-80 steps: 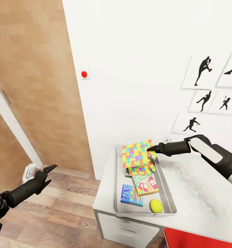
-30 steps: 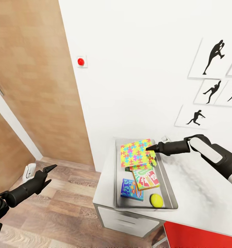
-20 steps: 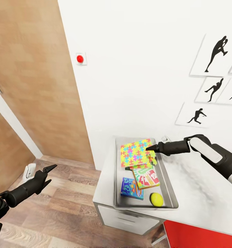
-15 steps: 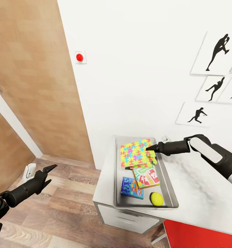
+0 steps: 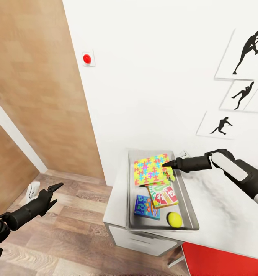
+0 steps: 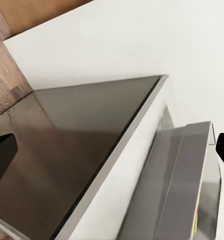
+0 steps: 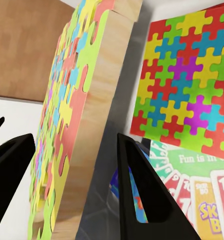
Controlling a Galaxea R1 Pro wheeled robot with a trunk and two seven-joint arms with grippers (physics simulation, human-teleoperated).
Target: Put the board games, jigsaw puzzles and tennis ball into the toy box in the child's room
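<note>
2 jigsaw puzzles, 2 board games, 1 tennis ball in toy box; right gripper jaws gripping top puzzle; left gripper jaws apart, empty.

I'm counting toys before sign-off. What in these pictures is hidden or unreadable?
- Head view: the tilted multicoloured jigsaw puzzle square in the right pincer covers whatever lies beneath it in the shallow grey toy box.
- Head view: the print on the blue board game box is too small to read.
- Right wrist view: the green-and-red board game box is cut off by the picture edge and a pincer finger.
</note>
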